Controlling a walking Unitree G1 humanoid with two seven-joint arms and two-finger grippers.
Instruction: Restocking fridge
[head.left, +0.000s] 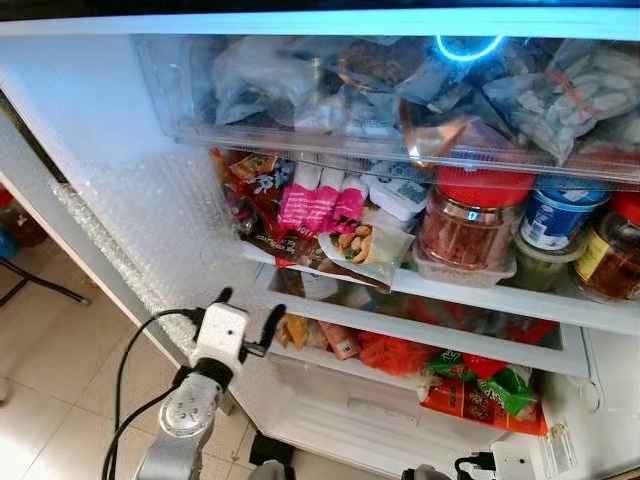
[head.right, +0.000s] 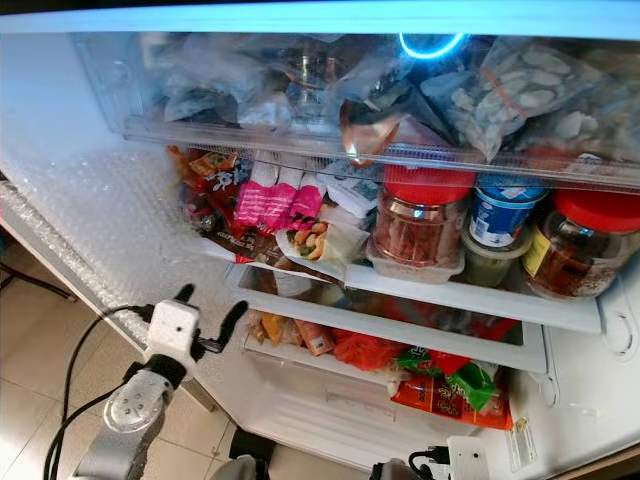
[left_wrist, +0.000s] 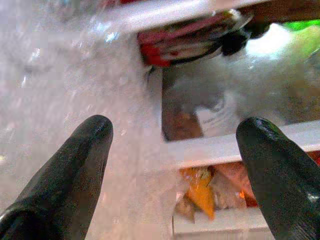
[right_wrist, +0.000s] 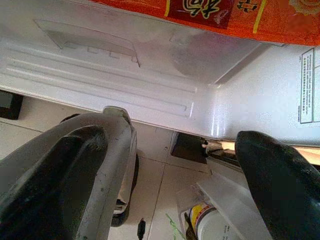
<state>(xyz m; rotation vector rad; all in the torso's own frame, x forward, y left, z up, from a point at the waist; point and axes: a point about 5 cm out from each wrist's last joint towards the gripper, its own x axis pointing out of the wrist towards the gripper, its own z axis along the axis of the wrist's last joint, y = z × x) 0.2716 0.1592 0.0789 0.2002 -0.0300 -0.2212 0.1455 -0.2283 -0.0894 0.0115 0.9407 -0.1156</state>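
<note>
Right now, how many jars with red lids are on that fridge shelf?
2: one red-lidded jar mid-shelf, beside the blue-labelled tub, and one at the shelf's right end. Others may hide behind the packets.

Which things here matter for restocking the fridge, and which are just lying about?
Job:
fridge shelf
red-lidded jar
pink packet
left gripper, open, empty
right gripper, open, low

Lying about:
bottle on floor
black cable
</note>
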